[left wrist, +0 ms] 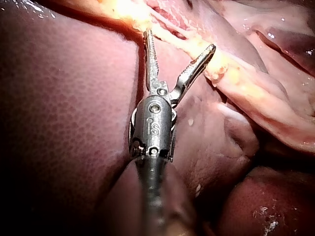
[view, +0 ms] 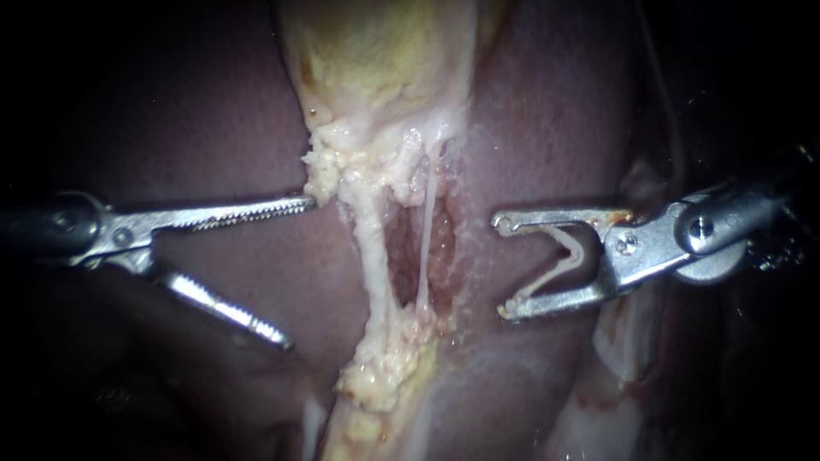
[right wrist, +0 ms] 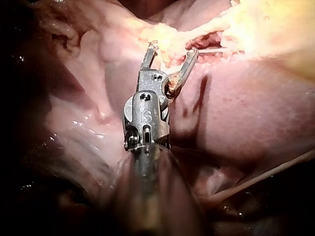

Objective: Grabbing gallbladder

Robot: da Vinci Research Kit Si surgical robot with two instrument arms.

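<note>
My left instrument (view: 297, 271) is hovering over the liver (view: 171, 111) with its jaws standing wide apart and holding nothing. The upper jaw's tip is just touching the crumbly yellow fat (view: 329, 171) at the gallbladder's narrow end, while the lower jaw is hanging apart from it above the liver. My right instrument (view: 502, 267) is sitting across the gap, its jaws also spread and holding an open V-shaped clip. Between the two, a thicker tube (view: 373, 248) and a thin tube (view: 424, 248) are spanning an opened window in the tissue.

Beyond that, the gallbladder (view: 376, 68) is lying as a pale yellowish sac between the liver's lobes. As I judge it, closing here is risking a bite of loose fat only, which is likely to tear away or slip. The lower jaw is also risking a dig into the liver, and any sideways drift is threatening to snag the thin tube.
</note>
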